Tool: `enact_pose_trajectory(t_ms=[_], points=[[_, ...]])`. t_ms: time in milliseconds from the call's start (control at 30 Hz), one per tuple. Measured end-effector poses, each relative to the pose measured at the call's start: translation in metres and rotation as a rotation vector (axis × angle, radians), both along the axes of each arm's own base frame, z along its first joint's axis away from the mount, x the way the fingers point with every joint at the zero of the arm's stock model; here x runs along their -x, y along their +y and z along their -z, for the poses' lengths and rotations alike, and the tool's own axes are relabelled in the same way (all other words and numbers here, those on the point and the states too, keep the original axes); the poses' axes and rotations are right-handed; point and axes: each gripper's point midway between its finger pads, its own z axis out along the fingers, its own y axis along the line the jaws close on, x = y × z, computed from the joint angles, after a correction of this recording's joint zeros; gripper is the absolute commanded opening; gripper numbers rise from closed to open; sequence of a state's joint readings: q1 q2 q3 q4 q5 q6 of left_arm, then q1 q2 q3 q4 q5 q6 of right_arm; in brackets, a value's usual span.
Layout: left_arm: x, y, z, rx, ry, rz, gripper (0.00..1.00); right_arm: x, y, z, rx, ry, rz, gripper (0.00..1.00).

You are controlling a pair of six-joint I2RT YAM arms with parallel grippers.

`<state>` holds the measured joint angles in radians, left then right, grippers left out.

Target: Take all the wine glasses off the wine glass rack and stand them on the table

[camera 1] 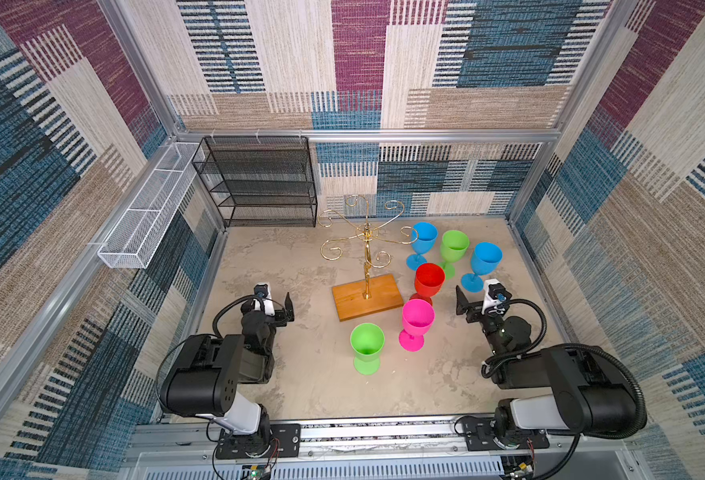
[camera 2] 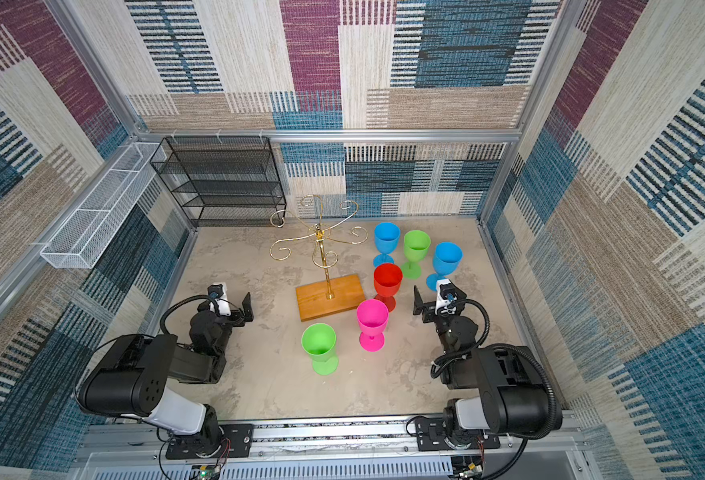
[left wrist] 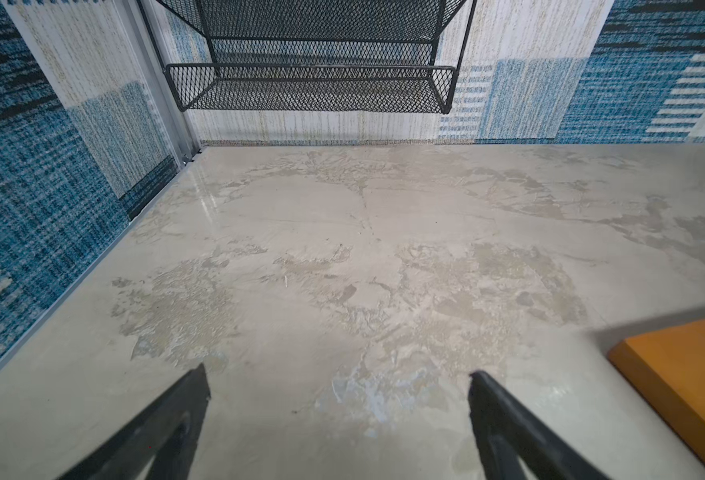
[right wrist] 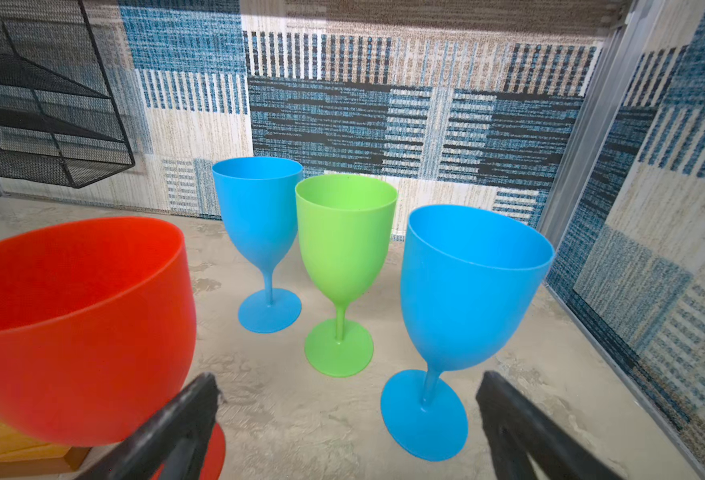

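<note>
Glasses (camera 1: 429, 280) crowd right of rack (camera 1: 355, 298), left open

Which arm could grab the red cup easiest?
Probably the right. The open right gripper sits close beside the red plastic wine glass; the open left gripper is across the gold metal wine glass rack on its wooden base.

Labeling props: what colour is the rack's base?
Rack base: orange-brown wood; shows best in a top view.
</note>
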<state>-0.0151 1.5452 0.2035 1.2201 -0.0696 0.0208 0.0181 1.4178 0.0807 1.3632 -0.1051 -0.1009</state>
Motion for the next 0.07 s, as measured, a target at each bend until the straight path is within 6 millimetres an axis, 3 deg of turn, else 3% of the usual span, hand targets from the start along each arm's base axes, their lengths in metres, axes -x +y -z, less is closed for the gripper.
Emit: enact_pose_trajectory(t_ms=[67], points=[[-0.006,-0.0028,-0.0062,0.001,-0.008,0.016,0.99,-0.0009,-0.0002,0.005,-0.006,0.014,0.001,0.99]])
